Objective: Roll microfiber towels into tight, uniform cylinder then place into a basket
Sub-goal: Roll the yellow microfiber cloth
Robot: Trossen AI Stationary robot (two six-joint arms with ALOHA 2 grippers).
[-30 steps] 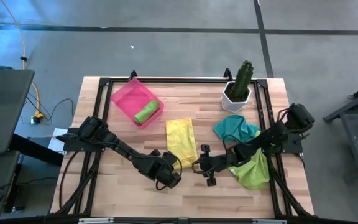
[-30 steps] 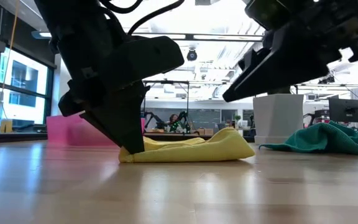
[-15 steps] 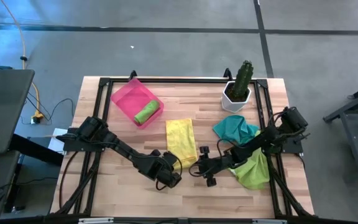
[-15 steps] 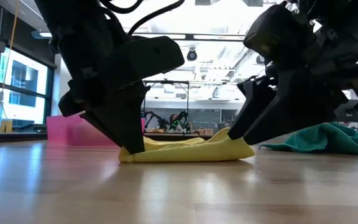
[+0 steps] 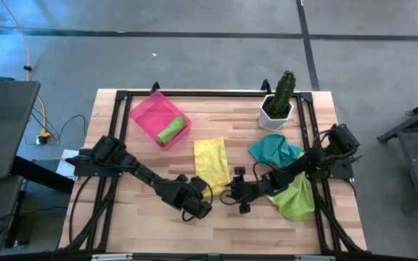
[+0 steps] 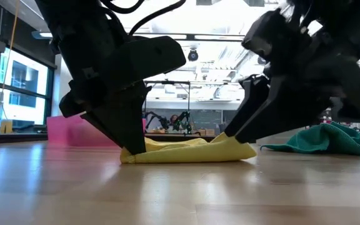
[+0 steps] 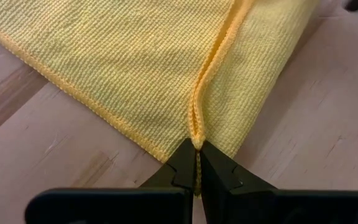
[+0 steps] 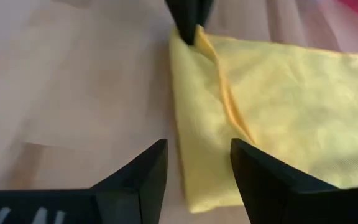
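Teal towel [image 5: 274, 151], lime towel [image 5: 296, 197] and cactus pot [image 5: 276, 110] flank right arm.

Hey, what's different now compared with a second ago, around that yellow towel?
The right gripper has come down and in toward the yellow towel, its open fingers now straddling the near corner; it has not closed on the cloth. The left gripper stayed shut on the towel's other near corner, pinning it to the table. The towel, the pink basket with its rolled green towel, and the teal towel did not move.
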